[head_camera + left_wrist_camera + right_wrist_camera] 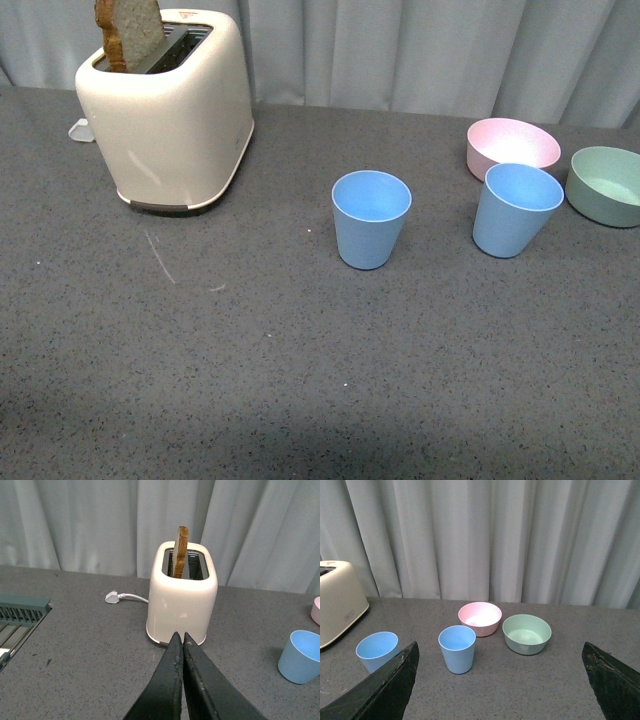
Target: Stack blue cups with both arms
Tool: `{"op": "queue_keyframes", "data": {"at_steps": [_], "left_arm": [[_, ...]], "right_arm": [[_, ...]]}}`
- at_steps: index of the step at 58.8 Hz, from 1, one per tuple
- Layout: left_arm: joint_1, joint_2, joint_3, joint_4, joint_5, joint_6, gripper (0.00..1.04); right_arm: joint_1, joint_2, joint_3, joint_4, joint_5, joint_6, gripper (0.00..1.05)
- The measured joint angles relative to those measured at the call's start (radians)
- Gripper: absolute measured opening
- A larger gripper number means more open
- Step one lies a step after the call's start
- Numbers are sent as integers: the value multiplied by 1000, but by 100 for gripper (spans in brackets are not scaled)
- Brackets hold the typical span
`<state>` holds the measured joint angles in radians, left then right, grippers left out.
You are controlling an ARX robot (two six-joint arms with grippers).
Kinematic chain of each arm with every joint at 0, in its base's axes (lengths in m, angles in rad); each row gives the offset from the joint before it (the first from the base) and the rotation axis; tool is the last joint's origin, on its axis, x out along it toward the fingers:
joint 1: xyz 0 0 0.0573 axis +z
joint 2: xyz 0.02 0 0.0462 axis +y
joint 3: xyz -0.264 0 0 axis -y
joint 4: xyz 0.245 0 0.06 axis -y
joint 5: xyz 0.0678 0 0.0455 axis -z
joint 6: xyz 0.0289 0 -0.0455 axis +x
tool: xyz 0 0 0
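Note:
Two light blue cups stand upright and apart on the grey table. One cup (370, 218) is near the middle, the other cup (515, 209) is to its right, in front of the pink bowl. Neither arm shows in the front view. In the left wrist view my left gripper (181, 636) is shut and empty, pointing at the toaster, with one blue cup (301, 656) off to the side. In the right wrist view my right gripper (500, 652) is wide open and empty, with one cup (457, 648) ahead between its fingers and the other cup (377, 651) beside one finger.
A cream toaster (170, 110) with a slice of bread (128, 32) stands at the back left, its plug (112, 597) lying to the left of it. A pink bowl (512, 147) and a green bowl (606, 185) sit at the back right. A grey rack (20, 615) shows in the left wrist view.

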<state>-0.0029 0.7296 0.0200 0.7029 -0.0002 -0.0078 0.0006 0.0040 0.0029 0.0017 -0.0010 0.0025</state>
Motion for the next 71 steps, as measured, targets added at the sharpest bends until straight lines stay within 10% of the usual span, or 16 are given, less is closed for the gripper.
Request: {"op": "queue_keyframes", "data": {"at_steps": [71], "left_arm": [[0,-723,-1,-699,0,0,4]], "right_arm": [[0,0,0,0,0,0,95]]}}
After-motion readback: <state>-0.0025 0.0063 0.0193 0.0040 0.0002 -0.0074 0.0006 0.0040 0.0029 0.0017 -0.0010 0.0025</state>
